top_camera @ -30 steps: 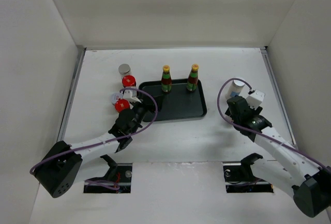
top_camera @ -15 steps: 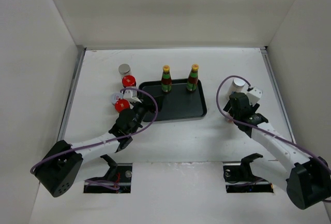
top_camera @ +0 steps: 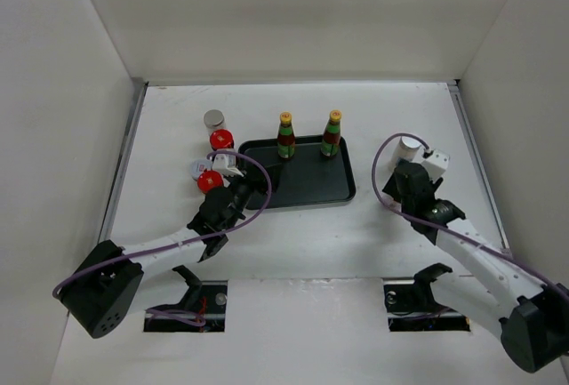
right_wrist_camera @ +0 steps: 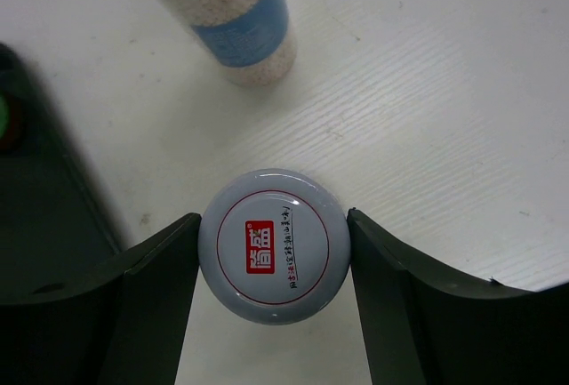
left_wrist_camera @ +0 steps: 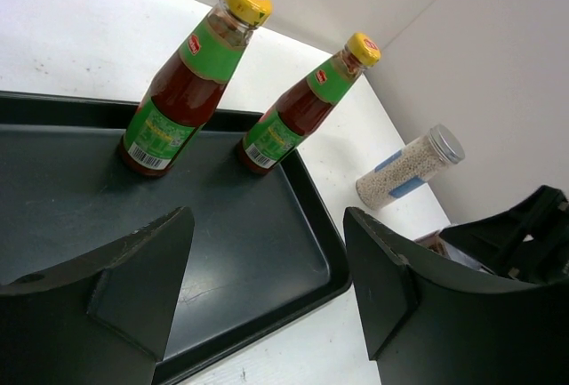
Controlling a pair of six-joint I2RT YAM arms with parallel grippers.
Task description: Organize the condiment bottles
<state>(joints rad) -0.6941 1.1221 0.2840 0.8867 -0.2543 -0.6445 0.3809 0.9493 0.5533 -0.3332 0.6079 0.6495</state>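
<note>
Two slim yellow-capped, green-labelled bottles stand at the back of the black tray; both show in the left wrist view. My left gripper is open and empty over the tray's near left part. My right gripper is shut on a jar with a pale lid and red logo, a finger touching each side. The white cylinder stands just beyond it. Two red-lidded jars and two silver-lidded jars stand left of the tray.
White walls close in the table on the left, back and right. The tray's raised rim lies under my left gripper. The right arm shows at the edge of the left wrist view.
My right gripper has shifted slightly left and turned over the pale-lidded jar. The left arm and the bottles have not moved.
</note>
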